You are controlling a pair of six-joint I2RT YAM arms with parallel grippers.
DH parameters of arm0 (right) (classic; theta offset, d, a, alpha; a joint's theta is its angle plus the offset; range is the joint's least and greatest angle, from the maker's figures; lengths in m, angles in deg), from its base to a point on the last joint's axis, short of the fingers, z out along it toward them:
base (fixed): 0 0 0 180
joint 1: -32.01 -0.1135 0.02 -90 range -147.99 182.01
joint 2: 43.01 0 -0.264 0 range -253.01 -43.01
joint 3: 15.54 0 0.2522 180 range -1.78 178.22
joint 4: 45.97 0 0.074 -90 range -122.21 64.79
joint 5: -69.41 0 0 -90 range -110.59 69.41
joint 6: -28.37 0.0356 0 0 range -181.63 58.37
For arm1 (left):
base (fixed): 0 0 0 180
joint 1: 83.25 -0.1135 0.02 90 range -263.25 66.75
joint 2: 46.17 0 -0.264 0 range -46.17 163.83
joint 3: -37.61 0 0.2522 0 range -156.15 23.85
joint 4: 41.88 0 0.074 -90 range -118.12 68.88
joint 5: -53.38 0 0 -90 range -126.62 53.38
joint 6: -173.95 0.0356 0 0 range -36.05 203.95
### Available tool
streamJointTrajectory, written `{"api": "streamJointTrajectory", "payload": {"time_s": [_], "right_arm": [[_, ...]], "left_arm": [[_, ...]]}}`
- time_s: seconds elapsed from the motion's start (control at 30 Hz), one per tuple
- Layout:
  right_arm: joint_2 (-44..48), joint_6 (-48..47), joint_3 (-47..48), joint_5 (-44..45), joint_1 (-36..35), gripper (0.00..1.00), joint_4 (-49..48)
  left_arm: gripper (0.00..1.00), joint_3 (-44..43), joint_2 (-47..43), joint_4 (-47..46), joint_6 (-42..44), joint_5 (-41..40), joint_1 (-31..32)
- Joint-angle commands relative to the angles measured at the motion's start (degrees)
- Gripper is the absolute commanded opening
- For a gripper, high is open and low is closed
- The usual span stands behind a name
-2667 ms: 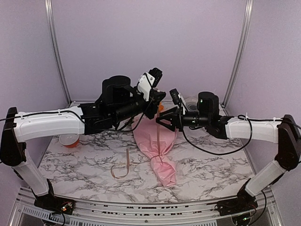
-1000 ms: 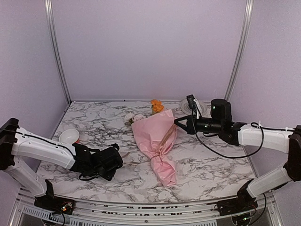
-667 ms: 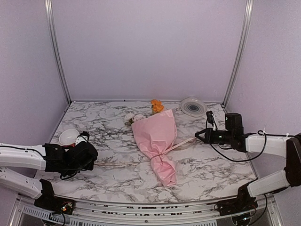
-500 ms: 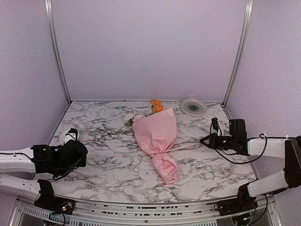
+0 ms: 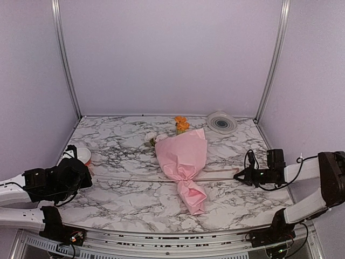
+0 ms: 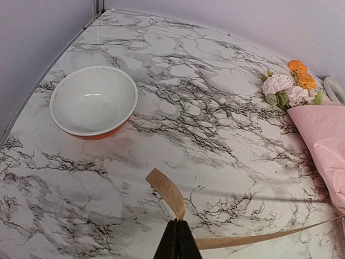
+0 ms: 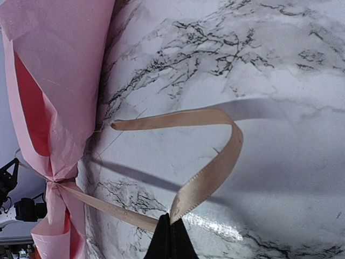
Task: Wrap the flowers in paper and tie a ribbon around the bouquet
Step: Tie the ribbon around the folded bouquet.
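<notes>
marble table [image 5: 116, 197], bouquet [image 5: 183, 156] midway between sides

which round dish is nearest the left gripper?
The white bowl with orange outside, just beyond the left gripper. The ringed grey disc lies away in the far right corner.

Left pincer [image 6: 177, 227] clamps ribbon [image 6: 167, 192]; bowl [image 6: 93, 101] upper left.

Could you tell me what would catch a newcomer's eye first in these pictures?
The pink paper bouquet lies mid-table, with pale and orange flowers poking out of its far end. A tan ribbon cinched round its waist stretches out to both sides. One end is pinched in the shut left gripper near the left edge, the other in the shut right gripper near the right edge.
</notes>
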Motion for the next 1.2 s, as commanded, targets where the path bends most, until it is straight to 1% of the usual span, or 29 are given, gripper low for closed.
{"api": "streamJointTrajectory", "payload": {"time_s": [0.0, 0.13, 0.43, 0.77, 1.0, 1.17], "right_arm": [[-2.3, -0.5, -0.5, 6.1, 4.3, 0.0, -0.4], [-3.8, 0.2, -1.5, 5.4, 6.9, 0.0, -1.5], [-4.7, -0.4, -1.2, 7.0, 7.2, 0.0, -0.5], [-4.1, -0.3, -1.7, 7.6, 7.2, 0.0, -0.5], [-3.6, -0.4, -1.9, 7.7, 7.2, 0.0, -0.5], [-2.9, -0.7, -1.8, 7.9, 7.2, 0.0, 0.0]], "left_arm": [[0.0, 1.1, -0.3, 6.4, -0.2, -7.1, -3.2], [0.0, 1.0, -0.3, 6.5, -0.1, -7.3, -4.8], [0.0, 1.5, -3.3, 6.3, 0.0, -7.2, -8.0], [0.0, 1.6, -4.1, 6.3, 0.0, -7.2, -9.2], [0.0, 2.1, -6.4, 6.3, -0.1, -7.6, -9.3], [0.0, 2.1, -5.9, 6.3, 0.0, -7.4, -9.3]]}}
